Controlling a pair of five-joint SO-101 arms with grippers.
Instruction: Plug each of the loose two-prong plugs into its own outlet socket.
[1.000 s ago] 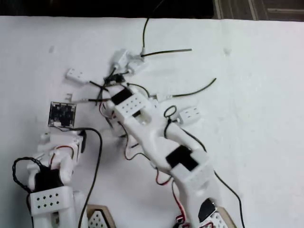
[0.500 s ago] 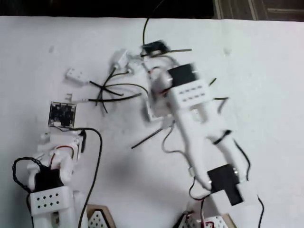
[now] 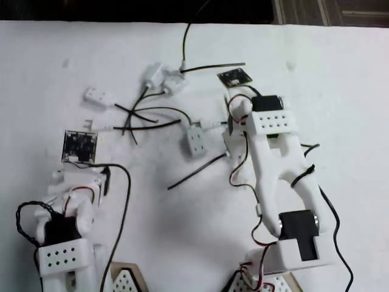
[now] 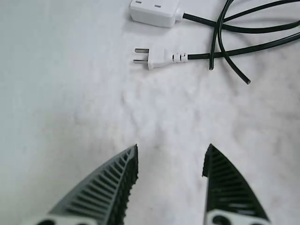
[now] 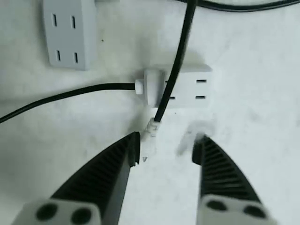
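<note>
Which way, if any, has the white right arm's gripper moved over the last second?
Yes: the right gripper swung toward the high view's right, away from the small white outlet block.

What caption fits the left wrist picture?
Open left tool above the table, a loose plug and outlet socket ahead.

White matte counter (image 3: 346, 91).
- Far left: a small white rectangular outlet block (image 3: 97, 96). Just nearer lies a white two-prong plug (image 3: 104, 128) on a black cord.
- Centre: a tangle of thin black cords (image 3: 143, 114), with a second white outlet block (image 3: 195, 139) to its right.
- Far centre: two white plastic cord fittings (image 3: 161, 78), close together.
- Near of centre: a loose black cord (image 3: 196, 172), lying slantwise.
</note>
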